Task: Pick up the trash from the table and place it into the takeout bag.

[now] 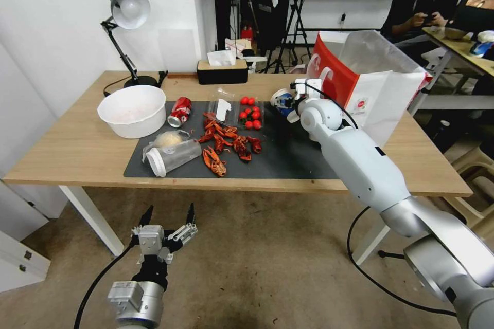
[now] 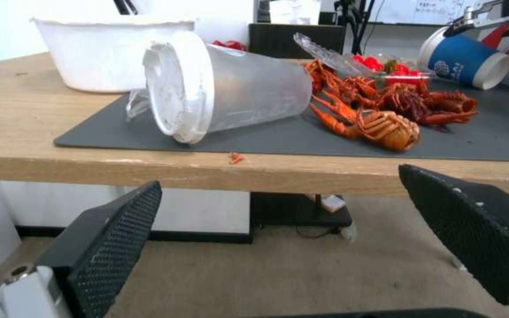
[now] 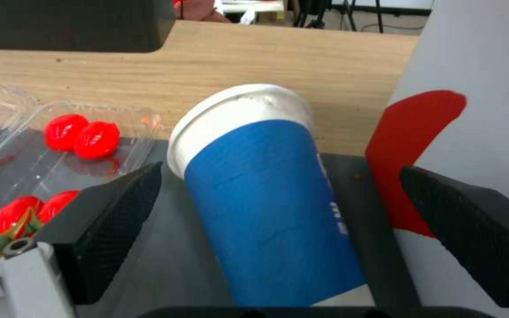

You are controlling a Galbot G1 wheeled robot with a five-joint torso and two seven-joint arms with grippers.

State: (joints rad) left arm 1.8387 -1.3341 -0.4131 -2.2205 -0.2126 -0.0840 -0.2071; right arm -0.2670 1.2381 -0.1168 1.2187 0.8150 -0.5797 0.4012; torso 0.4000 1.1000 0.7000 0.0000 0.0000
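At frame centre, the right pincer straddles the blue cup lying on the mat beside the bag, fingers spread, not clenched. Best to close squarely on mid-body, gently. The left pincer hangs released in front of the table edge.

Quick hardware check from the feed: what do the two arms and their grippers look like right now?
Right arm: smooth white and silver-grey rounded shells, with a black cable along the wrist. Left arm: silver-grey wrist block with a black cable. Left gripper: metal linkage and two pointed black fingers with dimpled textured pads. Right gripper: the same black textured fingers on a grey bracket.
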